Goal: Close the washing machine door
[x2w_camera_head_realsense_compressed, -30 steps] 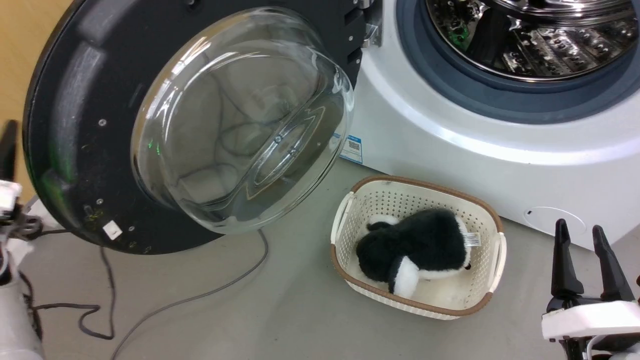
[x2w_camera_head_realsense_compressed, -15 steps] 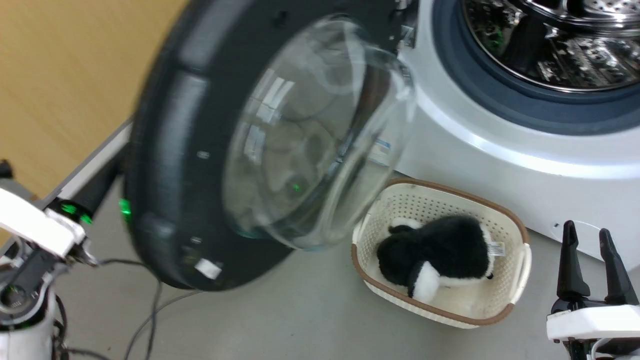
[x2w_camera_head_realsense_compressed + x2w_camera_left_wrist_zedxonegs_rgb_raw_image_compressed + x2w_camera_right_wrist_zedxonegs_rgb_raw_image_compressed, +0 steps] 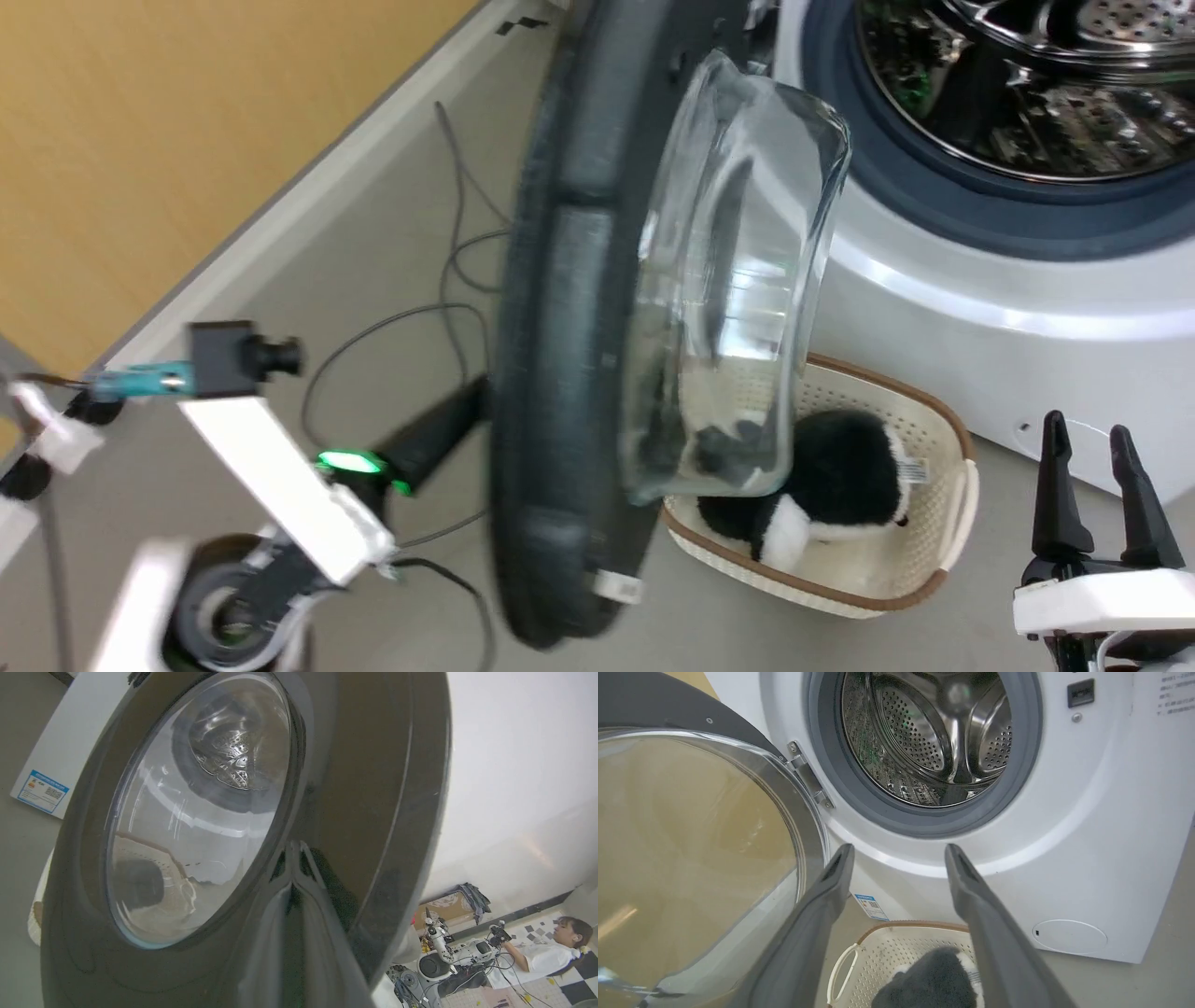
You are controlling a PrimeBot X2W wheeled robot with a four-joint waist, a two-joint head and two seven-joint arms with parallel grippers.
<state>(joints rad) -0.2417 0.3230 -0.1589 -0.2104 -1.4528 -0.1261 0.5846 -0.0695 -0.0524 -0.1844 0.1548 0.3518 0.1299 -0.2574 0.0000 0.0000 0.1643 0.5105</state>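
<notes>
The washing machine door [image 3: 560, 373] stands half open, its black frame edge-on in the head view and its clear glass bowl [image 3: 738, 280] bulging toward the white machine [image 3: 934, 308]. My left gripper [image 3: 471, 401] reaches up from the lower left to the door's outer face. In the left wrist view that gripper [image 3: 295, 845] is shut, its tips pressed on the glossy black frame [image 3: 364, 788] beside the window [image 3: 196, 812]. My right gripper [image 3: 1088, 439] hangs open and holds nothing at the lower right, apart from the door [image 3: 691, 835]; its open jaws [image 3: 899, 851] face the steel drum [image 3: 934, 732].
A cream basket [image 3: 943, 523] with a black-and-white plush toy [image 3: 840, 485] sits on the floor below the drum, partly under the glass bowl. Cables [image 3: 457, 243] trail over the floor by the wooden wall [image 3: 187, 140]. A person [image 3: 551, 952] sits far off.
The door has swung from wide open toward the machine and now shows edge-on. My left arm has come in behind it. The head camera has also shifted. The right gripper has stayed put.
</notes>
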